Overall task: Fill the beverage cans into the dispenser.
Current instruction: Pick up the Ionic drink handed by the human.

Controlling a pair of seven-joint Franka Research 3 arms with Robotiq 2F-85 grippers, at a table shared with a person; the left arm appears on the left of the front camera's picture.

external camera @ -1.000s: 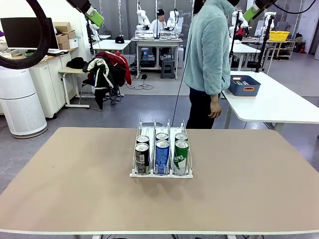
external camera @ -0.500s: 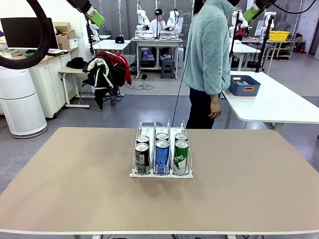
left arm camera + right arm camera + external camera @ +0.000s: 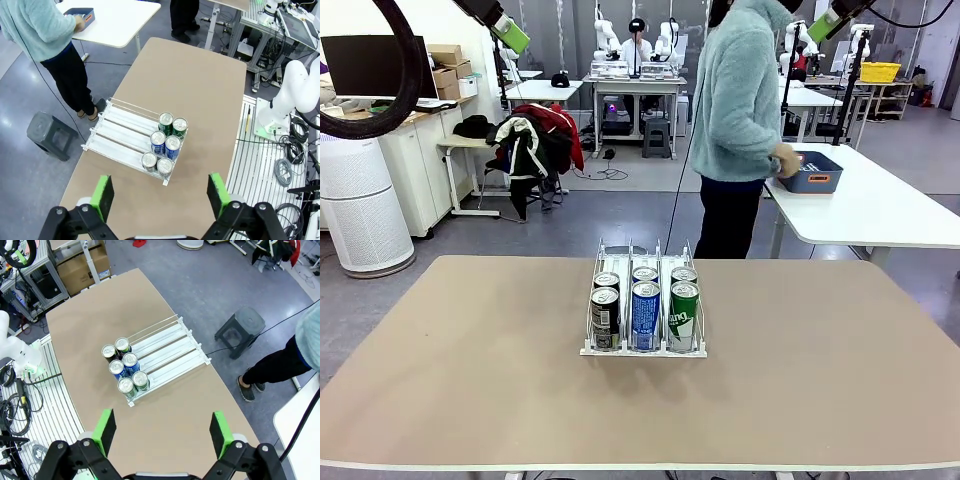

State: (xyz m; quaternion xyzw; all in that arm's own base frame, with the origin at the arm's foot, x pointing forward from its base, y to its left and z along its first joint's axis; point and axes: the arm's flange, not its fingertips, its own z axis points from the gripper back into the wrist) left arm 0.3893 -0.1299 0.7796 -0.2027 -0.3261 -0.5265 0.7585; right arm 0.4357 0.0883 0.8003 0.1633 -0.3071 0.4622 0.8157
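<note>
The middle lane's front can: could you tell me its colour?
That can is blue, clearest in the front view.

Cans (image 3: 646, 312) crowd dispenser (image 3: 120, 132) front, rear lanes free, table (image 3: 470, 370) around bare

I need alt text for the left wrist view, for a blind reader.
Six beverage cans stand two per lane at one end of the white dispenser on a tan table, seen from above past the open left gripper. Beside the table, a person reaches to a blue bin.
</note>
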